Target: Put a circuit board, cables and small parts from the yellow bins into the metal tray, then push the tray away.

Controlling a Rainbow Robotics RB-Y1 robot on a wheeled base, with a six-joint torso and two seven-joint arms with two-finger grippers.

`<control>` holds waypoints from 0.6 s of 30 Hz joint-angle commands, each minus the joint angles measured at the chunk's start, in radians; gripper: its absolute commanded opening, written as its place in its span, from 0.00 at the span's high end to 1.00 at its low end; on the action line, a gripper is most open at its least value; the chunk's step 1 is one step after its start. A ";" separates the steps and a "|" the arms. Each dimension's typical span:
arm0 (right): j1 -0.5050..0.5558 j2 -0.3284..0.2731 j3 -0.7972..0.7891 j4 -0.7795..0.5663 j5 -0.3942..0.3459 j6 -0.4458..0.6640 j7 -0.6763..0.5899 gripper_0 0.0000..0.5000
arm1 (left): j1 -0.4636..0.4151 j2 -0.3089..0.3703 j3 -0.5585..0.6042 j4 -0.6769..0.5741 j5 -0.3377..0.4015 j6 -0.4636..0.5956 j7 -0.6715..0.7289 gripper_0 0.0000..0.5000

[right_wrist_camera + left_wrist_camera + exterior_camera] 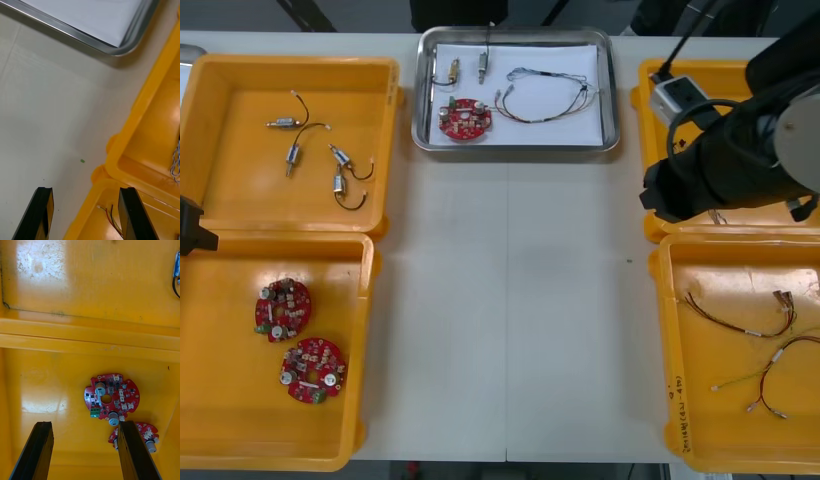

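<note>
While tray (611,100) holds one board (465,118), two small metal parts (481,66) | bin (220,340): two boards (283,309)

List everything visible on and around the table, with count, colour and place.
light table: one, pale, under everything.
yellow plastic bins: four, yellow, two at each side.
shiny metal tray: one, silver, white inside, far centre.
round red circuit boards: three, red; two in near-left bin, one in tray.
small metal parts: six, silvery; four in far-left bin, two in tray.
thin cables: count unclear, pale and dark, in tray.
red and yellow cables: at least two, near-right bin.
twisted blue and white cable: one seen, far-right bin.
left gripper: one, black, over near-left bin, jaws open.
right gripper: one, black, over right bins' inner edge, jaws open.
</note>
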 commanded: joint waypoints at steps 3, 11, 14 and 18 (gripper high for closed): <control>0.127 -0.083 -0.208 -0.062 -0.064 0.003 -0.047 0.00 | 0.017 -0.007 0.024 -0.006 0.003 0.007 -0.088 0.00; 0.254 -0.130 -0.355 -0.082 -0.077 0.003 -0.037 0.00 | 0.017 -0.007 0.024 -0.006 0.003 0.007 -0.088 0.00; 0.299 -0.135 -0.392 -0.082 -0.082 0.003 -0.037 0.00 | 0.017 -0.007 0.024 -0.006 0.003 0.007 -0.088 0.00; 0.342 -0.152 -0.426 -0.079 -0.088 0.003 -0.037 0.00 | 0.017 -0.007 0.024 -0.006 0.003 0.007 -0.088 0.00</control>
